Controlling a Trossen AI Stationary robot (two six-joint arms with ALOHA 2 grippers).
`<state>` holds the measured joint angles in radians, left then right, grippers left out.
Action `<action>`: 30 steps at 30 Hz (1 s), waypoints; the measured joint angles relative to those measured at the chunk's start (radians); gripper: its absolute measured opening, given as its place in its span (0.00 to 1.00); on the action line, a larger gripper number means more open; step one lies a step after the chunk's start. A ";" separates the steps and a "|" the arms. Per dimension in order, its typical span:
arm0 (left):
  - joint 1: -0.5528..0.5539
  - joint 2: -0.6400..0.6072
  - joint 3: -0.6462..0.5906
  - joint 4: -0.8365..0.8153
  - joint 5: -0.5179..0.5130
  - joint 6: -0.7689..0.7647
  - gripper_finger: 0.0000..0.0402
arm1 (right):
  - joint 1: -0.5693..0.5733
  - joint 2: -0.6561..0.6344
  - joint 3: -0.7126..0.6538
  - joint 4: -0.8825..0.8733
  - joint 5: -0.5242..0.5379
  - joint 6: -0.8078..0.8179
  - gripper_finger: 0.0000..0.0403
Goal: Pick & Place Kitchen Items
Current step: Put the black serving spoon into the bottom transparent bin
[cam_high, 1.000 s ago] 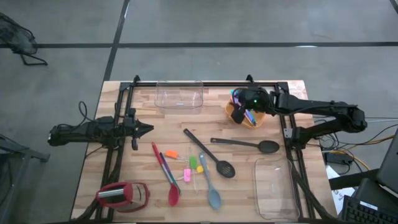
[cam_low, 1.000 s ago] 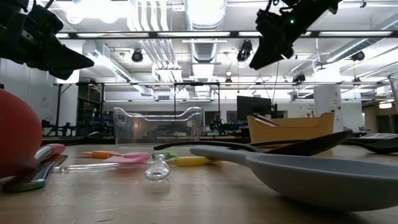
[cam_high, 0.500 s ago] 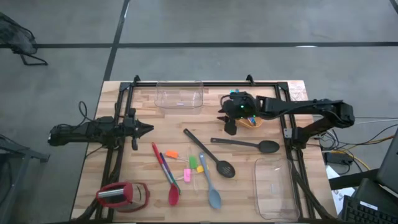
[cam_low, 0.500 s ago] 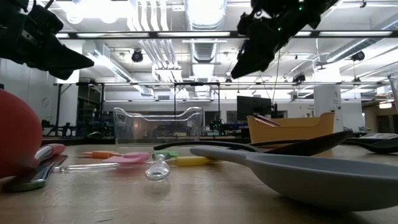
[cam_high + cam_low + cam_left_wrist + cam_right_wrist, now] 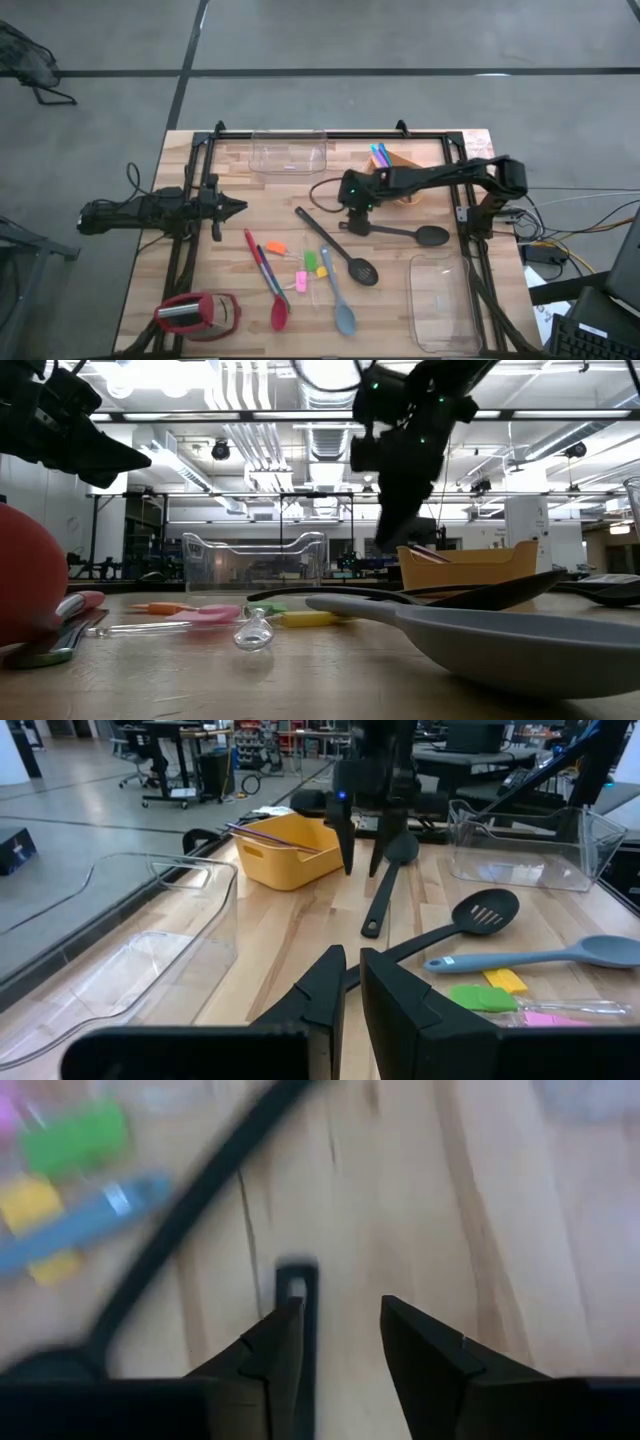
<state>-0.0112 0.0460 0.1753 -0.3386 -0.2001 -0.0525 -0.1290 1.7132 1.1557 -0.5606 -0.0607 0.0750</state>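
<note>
My right gripper [image 5: 355, 207] is open and points down over the handle end [image 5: 295, 1280] of the solid black spoon [image 5: 395, 232], which lies flat on the table. One finger [image 5: 272, 1348] stands right at that end; I cannot tell whether it touches. In the left wrist view the right gripper [image 5: 360, 855] shows open, above the spoon [image 5: 385, 890]. The slotted black spoon [image 5: 336, 245], red spatula [image 5: 268, 285], grey-blue spatula [image 5: 338, 300] and small neon pieces [image 5: 308, 268] lie nearer the table's middle. My left gripper [image 5: 238, 208] waits shut at the left side.
The orange bowl [image 5: 405, 178] holds thin blue and pink cutlery [image 5: 380, 155] at the far right. Clear tubs sit at the far edge [image 5: 288, 152] and the near right [image 5: 440, 300]. The red-and-silver gadget [image 5: 195, 313] is at the near left.
My right gripper has swung from above the orange bowl toward the table's left and near side, tipped its fingers downward, and come down over the solid black spoon's handle end. The utensils have stayed in place.
</note>
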 joint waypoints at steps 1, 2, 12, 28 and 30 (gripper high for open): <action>0.000 0.000 0.000 0.000 0.000 0.000 0.11 | 0.002 0.013 0.016 -0.037 0.012 -0.006 0.35; 0.000 0.000 0.000 0.000 0.000 0.000 0.11 | 0.004 0.025 0.028 -0.066 0.017 -0.016 0.37; 0.000 0.000 0.000 -0.003 0.000 0.000 0.11 | 0.069 0.022 0.042 -0.276 0.074 0.041 0.49; 0.000 0.000 0.000 -0.004 0.000 0.000 0.11 | 0.101 0.019 -0.091 -0.256 0.119 0.051 0.56; 0.000 0.000 0.000 -0.004 0.000 0.000 0.11 | 0.101 0.019 -0.103 -0.246 0.144 0.046 0.54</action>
<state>-0.0109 0.0460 0.1753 -0.3422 -0.2001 -0.0525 -0.0284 1.7317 1.0524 -0.8068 0.0837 0.1207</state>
